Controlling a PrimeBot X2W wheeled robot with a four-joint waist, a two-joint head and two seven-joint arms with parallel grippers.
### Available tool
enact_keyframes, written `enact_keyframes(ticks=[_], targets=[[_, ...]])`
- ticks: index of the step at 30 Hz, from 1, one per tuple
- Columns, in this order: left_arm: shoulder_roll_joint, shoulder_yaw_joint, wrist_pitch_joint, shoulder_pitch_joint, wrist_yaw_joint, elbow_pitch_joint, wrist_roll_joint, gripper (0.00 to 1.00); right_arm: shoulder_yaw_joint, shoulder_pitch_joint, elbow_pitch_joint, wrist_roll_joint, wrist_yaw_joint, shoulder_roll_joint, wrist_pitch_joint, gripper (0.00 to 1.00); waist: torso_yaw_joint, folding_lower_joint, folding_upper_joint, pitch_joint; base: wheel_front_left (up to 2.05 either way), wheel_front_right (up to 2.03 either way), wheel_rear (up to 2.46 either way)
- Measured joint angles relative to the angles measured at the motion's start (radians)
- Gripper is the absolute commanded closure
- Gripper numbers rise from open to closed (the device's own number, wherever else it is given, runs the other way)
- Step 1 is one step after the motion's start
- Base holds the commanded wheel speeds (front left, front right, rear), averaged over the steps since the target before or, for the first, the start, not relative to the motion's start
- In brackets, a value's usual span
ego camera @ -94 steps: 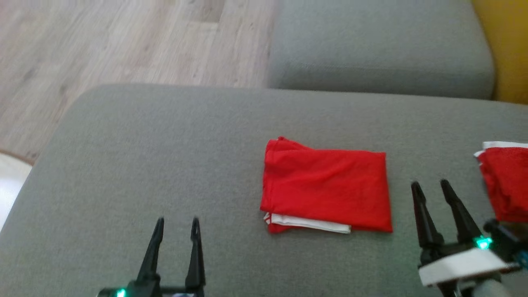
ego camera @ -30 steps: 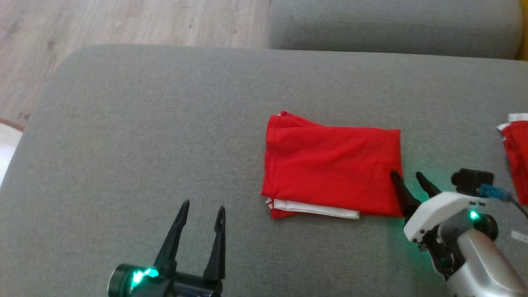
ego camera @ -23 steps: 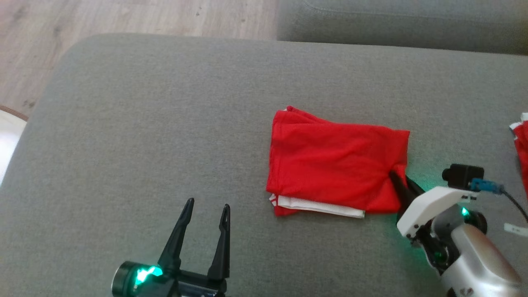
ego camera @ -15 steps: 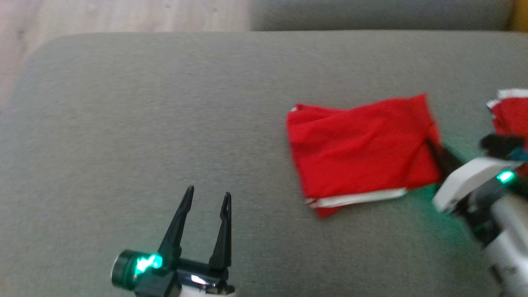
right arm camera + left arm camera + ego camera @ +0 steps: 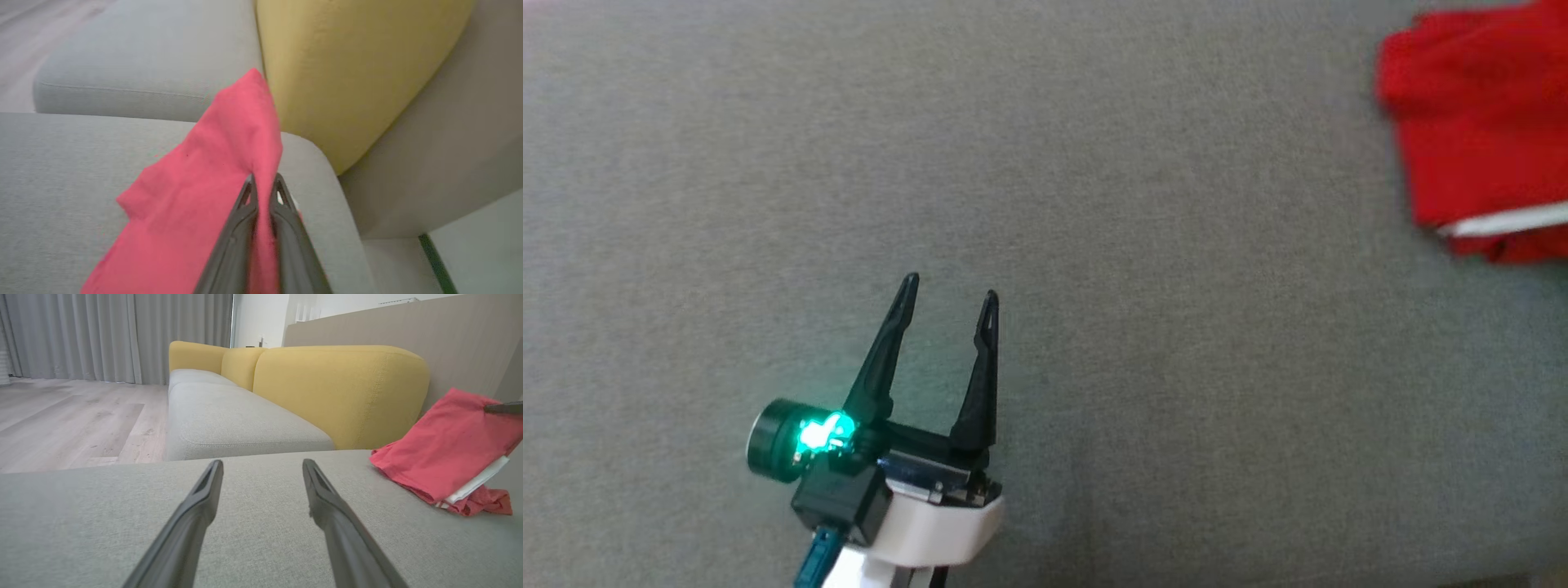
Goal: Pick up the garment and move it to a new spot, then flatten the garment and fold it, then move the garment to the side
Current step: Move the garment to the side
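The folded red garment (image 5: 1478,131) now lies at the far right of the grey cushion (image 5: 1094,204), no longer mid-cushion, its right edge lifted and pinched tight by the right gripper (image 5: 264,178). The left gripper (image 5: 949,287) hovers empty, fingers spread wide, well to its left. A yellow backrest (image 5: 347,73) stands just beyond.

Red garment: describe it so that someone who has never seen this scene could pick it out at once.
Start at the grey sofa seat in front of the yellow backrest. Near the seat's right end lies the folded garment, one corner lifted in the shut right gripper. Against plain grey and yellow upholstery it is bright red with a white strip along its edge.
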Motion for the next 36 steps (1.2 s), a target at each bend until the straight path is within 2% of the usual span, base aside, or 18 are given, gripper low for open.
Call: enact_keyframes(ticks=[2, 3, 4, 5, 7, 9, 13, 18, 19, 21, 26, 29, 31, 36], targets=[[0.0, 0.0, -0.001, -0.011, 0.0, 0.006, 0.0, 0.0, -0.053, 0.005, -0.025, 0.0, 0.0, -0.03, 0.037, 1.0, -0.013, 0.0, 0.0, 0.018, 0.0, 0.0, 0.0], [0.0, 0.0, -0.001, -0.013, 0.0, 0.011, 0.0, 0.0, -0.079, 0.013, -0.035, -0.003, 0.0, -0.04, 0.058, 0.84, -0.018, 0.0, 0.0, 0.024, 0.0, 0.0, 0.0], [0.0, 0.0, -0.001, -0.014, -0.001, 0.015, 0.0, 0.0, -0.103, 0.028, -0.045, -0.011, 0.0, -0.044, 0.076, 0.57, -0.021, 0.0, 0.0, 0.028, 0.0, 0.0, 0.0], [0.0, -0.001, -0.001, -0.015, -0.001, 0.019, 0.0, 0.0, -0.126, 0.047, -0.05, -0.024, 0.0, -0.044, 0.088, 0.0, -0.022, 0.0, 0.0, 0.029, 0.0, 0.0, 0.0], [0.0, -0.001, -0.001, -0.017, -0.001, 0.023, 0.0, 0.0, -0.171, 0.088, -0.067, -0.063, 0.0, -0.037, 0.089, 0.0, -0.017, -0.0001, 0.0, 0.023, 0.0, 0.0, 0.0], [0.0, 0.0, -0.001, -0.02, -0.001, 0.025, -0.001, 0.0, -0.206, 0.118, -0.104, -0.086, 0.0, -0.003, 0.089, 0.0, -0.01, -0.0004, 0.0, 0.01, 0.0, 0.0, 0.0], [-0.001, 0.002, -0.001, -0.019, 0.01, 0.042, -0.01, 0.0, -0.209, 0.179, -0.184, -0.144, 0.0, 0.133, 0.049, 0.0, 0.01, -0.0003, 0.0, -0.028, 0.0, 0.0, 0.0], [-0.001, 0.008, -0.001, 0.018, 0.035, 0.065, -0.028, 0.0, -0.095, 0.307, -0.22, -0.175, 0.0, 0.317, -0.051, 0.0, 0.048, -0.0004, 0.0, -0.099, 0.0, 0.0, 0.0], [-0.001, 0.01, -0.001, 0.047, 0.037, 0.073, -0.03, 0.0, -0.039, 0.344, -0.199, -0.182, 0.0, 0.379, -0.119, 0.0, 0.067, -0.0005, 0.0, -0.133, 0.0, 0.0, 0.0], [-0.001, 0.016, -0.001, 0.075, 0.037, 0.083, -0.048, 0.0, 0.012, 0.373, -0.167, -0.182, 0.0, 0.435, -0.2, 0.0, 0.087, -0.0005, 0.0, -0.169, 0.0, 0.0, 0.0], [-0.001, 0.049, -0.001, 0.15, 0.044, 0.106, -0.065, 0.0, 0.151, 0.43, -0.07, -0.209, 0.0, 0.538, -0.456, 0.0, 0.139, -0.0005, 0.0, -0.262, 0.0, 0.0, 0.0], [-0.001, 0.067, -0.001, 0.186, 0.044, 0.109, -0.065, 0.0, 0.18, 0.458, -0.045, -0.249, 0.0, 0.571, -0.501, 0.0, 0.158, -0.0006, 0.0001, -0.301, 0.0, 0.0, 0.0], [-0.001, 0.087, -0.001, 0.218, 0.044, 0.103, -0.065, 0.0, 0.157, 0.49, -0.049, -0.292, 0.0, 0.607, -0.512, 0.0, 0.175, -0.0006, 0.0001, -0.333, 0.0, 0.0, 0.0], [0.0, 0.137, -0.001, 0.266, 0.044, 0.074, -0.059, 0.0, 0.007, 0.615, -0.234, -0.41, 0.0, 0.72, -0.514, 0.0, 0.206, -0.0006, 0.0001, -0.398, 0.0, 0.0, 0.0]])
